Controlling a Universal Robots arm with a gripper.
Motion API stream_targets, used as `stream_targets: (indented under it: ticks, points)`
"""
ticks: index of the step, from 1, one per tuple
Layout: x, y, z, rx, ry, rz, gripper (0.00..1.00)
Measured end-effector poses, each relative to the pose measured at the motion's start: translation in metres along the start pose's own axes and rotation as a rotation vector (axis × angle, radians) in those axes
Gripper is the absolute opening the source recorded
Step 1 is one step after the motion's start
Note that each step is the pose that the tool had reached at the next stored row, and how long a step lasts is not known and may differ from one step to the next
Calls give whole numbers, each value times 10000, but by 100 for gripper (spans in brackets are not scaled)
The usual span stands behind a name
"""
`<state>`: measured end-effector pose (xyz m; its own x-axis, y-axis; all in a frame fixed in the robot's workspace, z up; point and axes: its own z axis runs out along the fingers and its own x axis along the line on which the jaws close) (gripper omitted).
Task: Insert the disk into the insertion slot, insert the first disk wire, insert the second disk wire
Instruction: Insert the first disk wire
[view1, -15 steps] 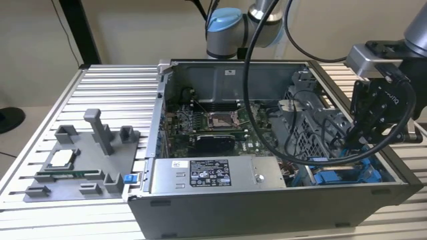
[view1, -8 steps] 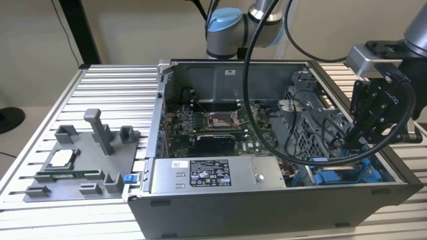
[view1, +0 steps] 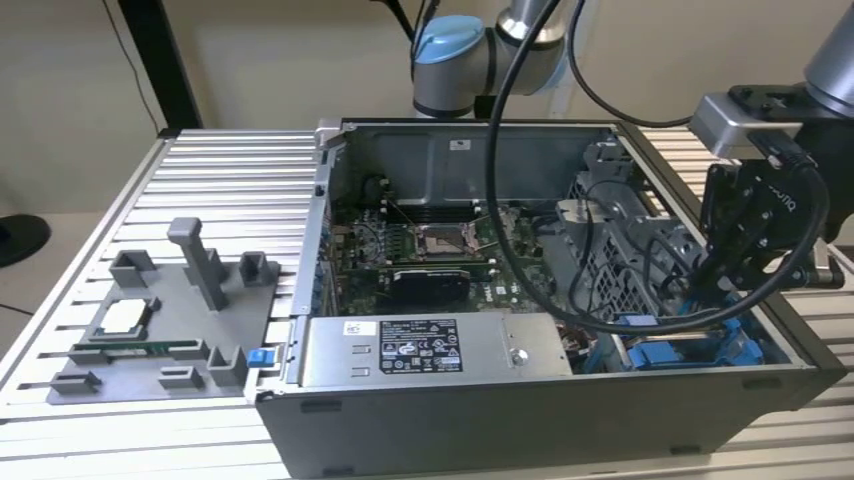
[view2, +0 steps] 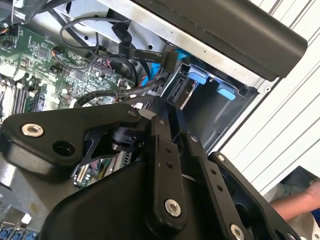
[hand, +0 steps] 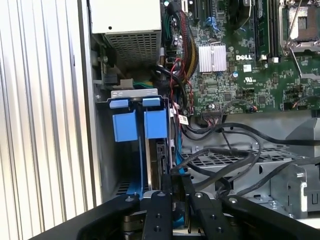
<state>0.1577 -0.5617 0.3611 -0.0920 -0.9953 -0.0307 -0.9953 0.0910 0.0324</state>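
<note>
Now disk upright in insertion slot, inside case — hand beside it.

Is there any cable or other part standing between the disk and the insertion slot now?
Nothing visible does. The disk seems to sit edgewise in the insertion slot already, at the gripper. Black cables pass close beside it, not across the slot.

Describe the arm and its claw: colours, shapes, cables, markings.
The arm is silver-grey tubing with a rounded light blue joint cap. A thick black cable loops down from it. A silver-grey block sits above the claw, which is matte black, built of flat jointed links with silver screw heads, and carries white lettering on its side in the exterior view.
</note>
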Motion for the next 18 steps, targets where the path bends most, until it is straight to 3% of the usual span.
stream_targets:
  ticks: [12,18]
  points:
    - [3,-50,102,30,37,-52,0]
    - [14,-87,140,29,97,-164,0]
